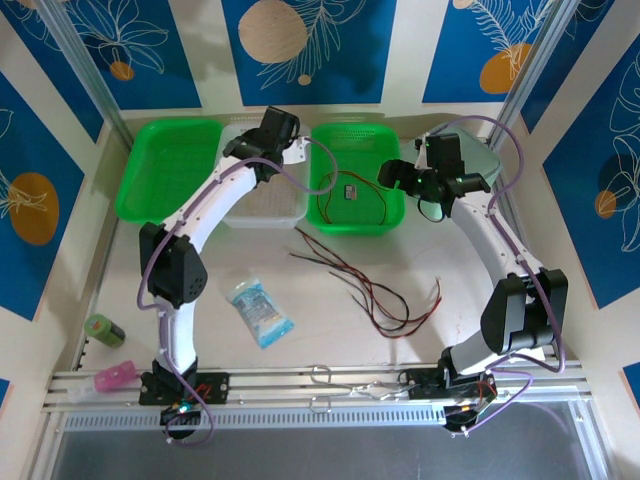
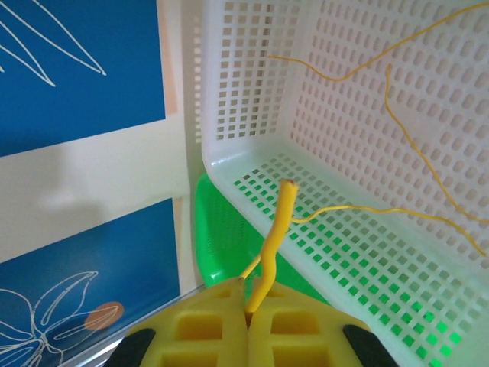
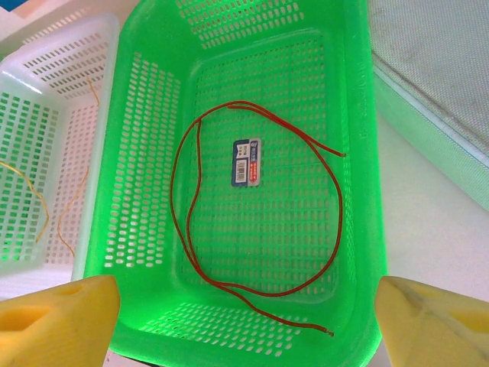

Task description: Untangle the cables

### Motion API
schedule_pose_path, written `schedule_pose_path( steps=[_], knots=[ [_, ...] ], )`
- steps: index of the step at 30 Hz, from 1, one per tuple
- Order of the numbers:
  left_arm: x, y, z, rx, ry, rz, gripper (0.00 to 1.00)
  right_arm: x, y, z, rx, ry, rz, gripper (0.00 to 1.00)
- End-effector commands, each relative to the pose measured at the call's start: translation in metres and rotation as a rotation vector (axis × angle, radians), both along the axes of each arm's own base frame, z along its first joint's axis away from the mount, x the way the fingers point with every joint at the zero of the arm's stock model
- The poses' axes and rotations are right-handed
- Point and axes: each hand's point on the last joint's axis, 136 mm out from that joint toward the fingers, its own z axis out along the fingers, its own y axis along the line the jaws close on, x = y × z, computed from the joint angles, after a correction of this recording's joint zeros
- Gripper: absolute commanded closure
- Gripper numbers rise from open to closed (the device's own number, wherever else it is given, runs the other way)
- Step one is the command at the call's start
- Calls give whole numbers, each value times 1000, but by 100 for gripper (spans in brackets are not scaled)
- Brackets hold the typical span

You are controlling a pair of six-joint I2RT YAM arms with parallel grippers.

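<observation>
Closest in, the left gripper [image 2: 248,325] had its jaws pressed together on a yellow cable [image 2: 276,225], the cable's end standing up in front of the white basket [image 2: 252,92] at the table's far edge. Thinner yellow cables [image 2: 416,145] trailed across that basket's mesh. Above the green basket [image 3: 137,115], just beside the white one along the same edge, the right gripper [image 3: 244,313] hung with its jaws spread wide, holding nothing. Inside it a red cable [image 3: 186,206] lay looped. More red and dark cables [image 1: 372,292] lay crossed on the table [image 1: 330,345] near its middle.
</observation>
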Motion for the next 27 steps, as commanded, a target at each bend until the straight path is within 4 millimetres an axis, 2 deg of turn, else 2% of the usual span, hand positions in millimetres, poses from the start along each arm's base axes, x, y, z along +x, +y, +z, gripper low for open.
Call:
schedule_pose_path(
  steps=[1,4,7,12,15,17,20,23,27],
  knots=[
    [-10,11,17,43,16,-15,100,-6,1,13,20,-32,20,13],
    [-12,12,7,62,43,-35,100,-6,2,11,29,-31,20,13],
    [-12,10,-14,76,95,-63,100,-6,3,9,31,-25,24,13],
    [5,-3,-55,45,157,-81,99,-9,-2,7,22,-25,21,13],
    [19,-18,-74,-20,172,-79,87,-12,-8,8,17,-24,13,13],
    [25,-28,-82,-59,176,-84,67,-14,-14,10,16,-27,6,13],
    [37,-38,-86,-104,140,-83,49,-17,-25,14,14,-39,-8,13],
    [45,-43,-75,-148,84,-74,30,-20,-33,17,16,-42,-20,13],
    [45,-46,-49,-242,26,-54,22,-25,-35,17,18,-39,-21,13]
  ],
)
